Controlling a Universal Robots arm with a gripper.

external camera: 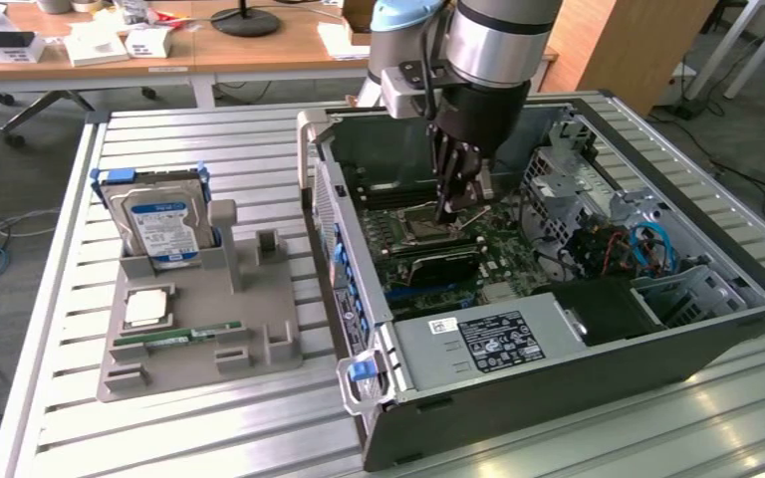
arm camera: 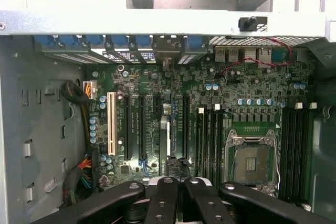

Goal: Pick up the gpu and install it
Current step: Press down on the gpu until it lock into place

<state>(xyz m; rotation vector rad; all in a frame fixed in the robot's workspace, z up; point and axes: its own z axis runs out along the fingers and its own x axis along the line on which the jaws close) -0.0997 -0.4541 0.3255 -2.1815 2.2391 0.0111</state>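
Exterior camera looking down obliquely from high off table [external camera: 183, 149] edge, taking in whole open computer case [external camera: 569, 383]. Wrist camera sitting behind tool [arm camera: 177, 182], facing straight into case, close to motherboard [arm camera: 210, 95]. Both seeing motherboard, CPU socket [arm camera: 251, 163].

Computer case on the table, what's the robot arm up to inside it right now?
The robot arm's claw is shut inside the open computer case, just above the motherboard. The gpu stands on edge among the expansion slots right by the claw; whether they touch is unclear. Outside, the hard drive and memory stick sit in the grey holder.
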